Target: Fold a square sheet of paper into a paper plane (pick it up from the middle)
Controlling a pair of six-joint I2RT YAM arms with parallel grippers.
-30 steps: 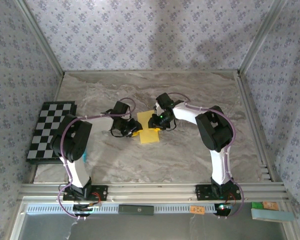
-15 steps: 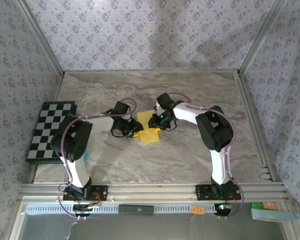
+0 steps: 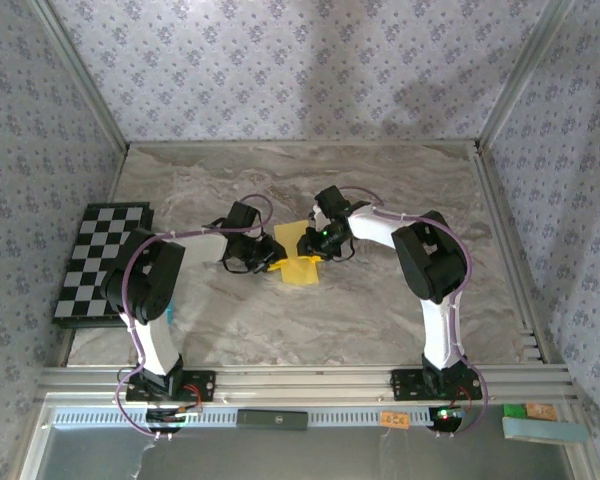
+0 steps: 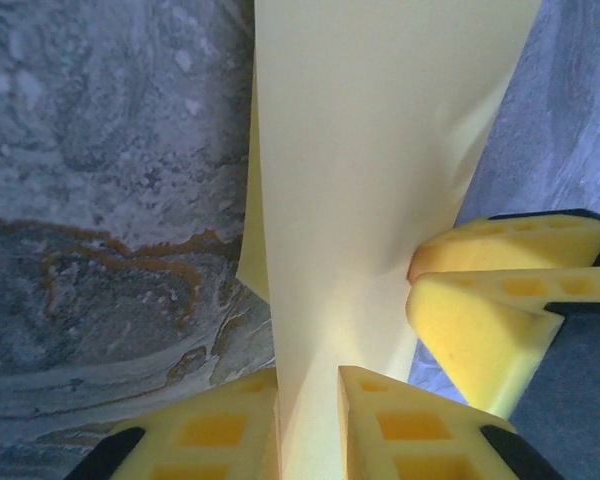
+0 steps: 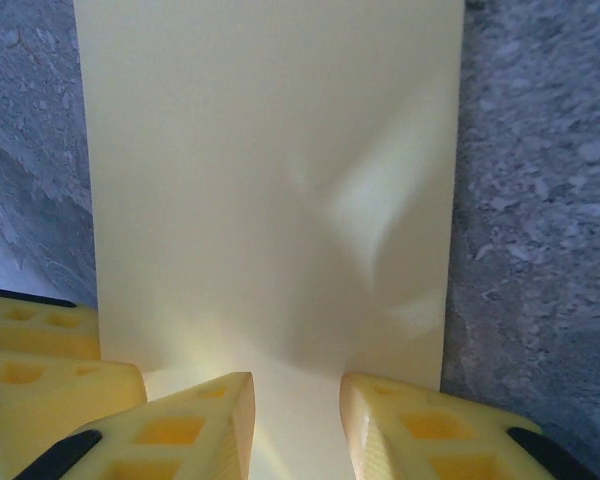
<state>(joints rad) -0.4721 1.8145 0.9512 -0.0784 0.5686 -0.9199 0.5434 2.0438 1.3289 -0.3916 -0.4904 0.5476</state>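
Observation:
The square sheet of paper (image 3: 302, 270), plain yellow and folded to a rectangle, lies mid-table between both grippers. My left gripper (image 3: 270, 264) meets it from the left. In the left wrist view a raised flap of the paper (image 4: 380, 180) runs down into my left gripper (image 4: 308, 375), whose jaws stand a narrow gap apart around it. My right gripper (image 3: 313, 247) comes in from the far right. Its jaws (image 5: 297, 385) are partly open and rest on the paper (image 5: 260, 170), which is dimpled just ahead of them. The right fingers (image 4: 480, 300) show beside the flap.
A black-and-white checkered board (image 3: 95, 262) lies at the left edge of the marble table (image 3: 400, 190). A small blue-tipped pen (image 3: 169, 314) sits by the left arm. Patterned walls enclose three sides, and an aluminium rail (image 3: 300, 381) runs along the near edge.
My left jaws have drawn closer together around the paper flap, and the paper's near part has shifted slightly. The right arm has not moved.

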